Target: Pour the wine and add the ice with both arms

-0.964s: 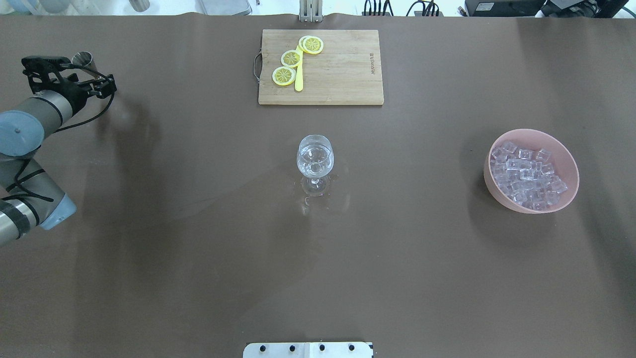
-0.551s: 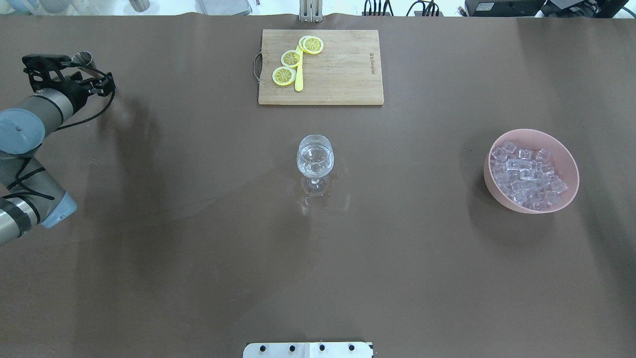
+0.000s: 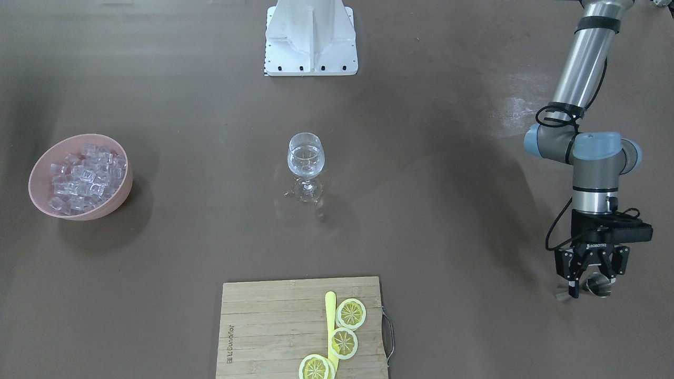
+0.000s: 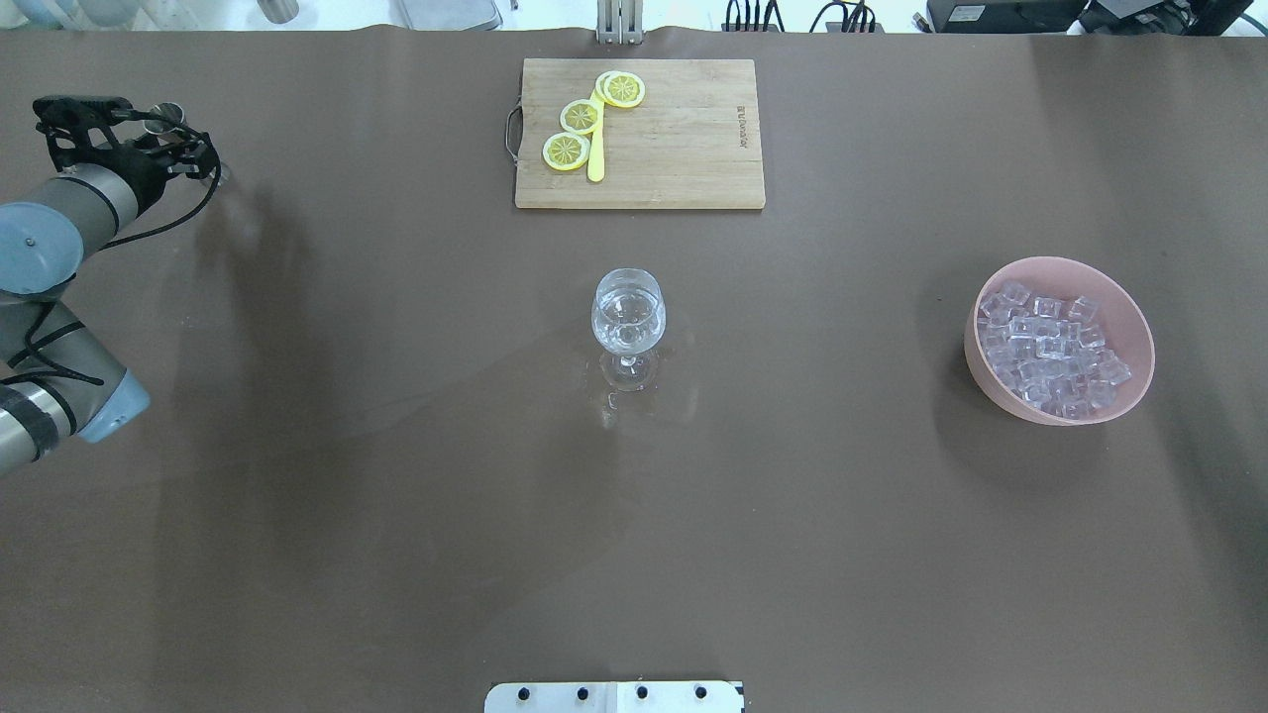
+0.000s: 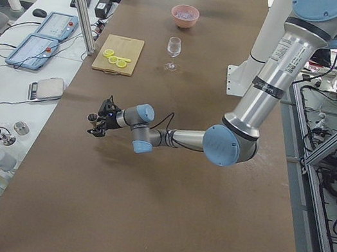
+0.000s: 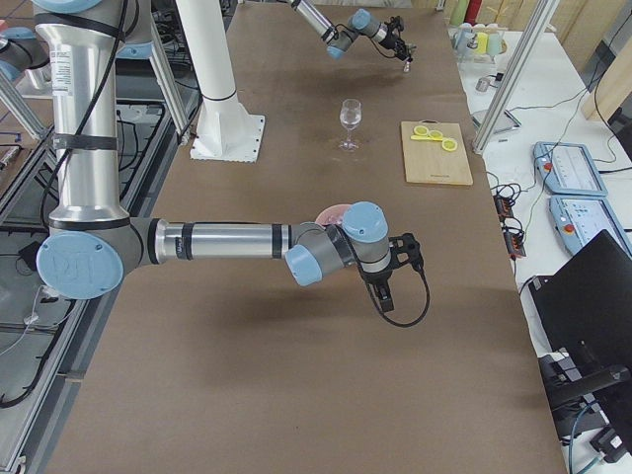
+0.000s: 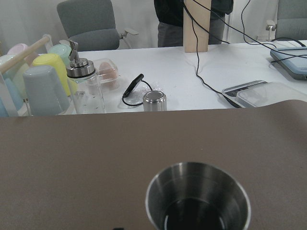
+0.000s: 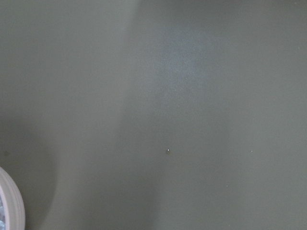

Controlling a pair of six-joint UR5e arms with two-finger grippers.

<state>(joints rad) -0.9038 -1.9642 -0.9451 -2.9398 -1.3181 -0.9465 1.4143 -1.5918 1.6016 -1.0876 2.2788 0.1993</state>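
The wine glass (image 4: 628,315) stands mid-table with clear wine in its bowl and wet drops around its foot. Ice (image 4: 1050,347) lies heaped in a pink bowl (image 4: 977,364) on the right. My left gripper (image 3: 592,287) is at the far left corner, open, its fingers on either side of a small steel cup (image 3: 599,284) that stands on the table. In the left wrist view the steel cup (image 7: 197,201) fills the lower middle. My right gripper (image 6: 385,301) shows only in the exterior left and right views, beside the bowl; I cannot tell its state.
A wooden cutting board (image 4: 684,149) with lemon slices (image 4: 581,117) and a yellow knife lies at the far middle edge. The white robot base (image 3: 310,39) sits at the near edge. A side table beyond the far edge holds cups and a dispenser bottle (image 7: 84,84).
The left arm and gripper have drifted slightly toward the table's far edge while the steel cup stayed in place. Glass, bowl and board have not moved.
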